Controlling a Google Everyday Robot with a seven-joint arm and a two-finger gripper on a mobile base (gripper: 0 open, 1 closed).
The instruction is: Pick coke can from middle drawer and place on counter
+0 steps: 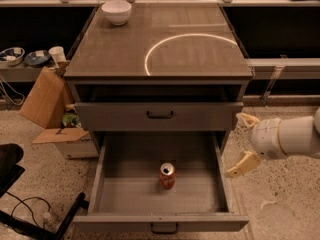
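The coke can (167, 176), red with a silver top, stands upright on the grey floor of the open middle drawer (125, 194), near its centre. The counter (200, 39) is the glossy grey-brown cabinet top above, with a white arc mark. My gripper (239, 144) is at the right, outside the drawer's right wall and level with it. Its two yellowish fingers (243, 164) are spread wide apart and hold nothing. The can is well to the left of the gripper.
A white bowl (116, 11) sits at the counter's back left corner. A closed drawer front with a dark handle (160, 115) lies above the open drawer. A cardboard box (45, 101) and clutter stand to the left. A black chair base (30, 214) is at lower left.
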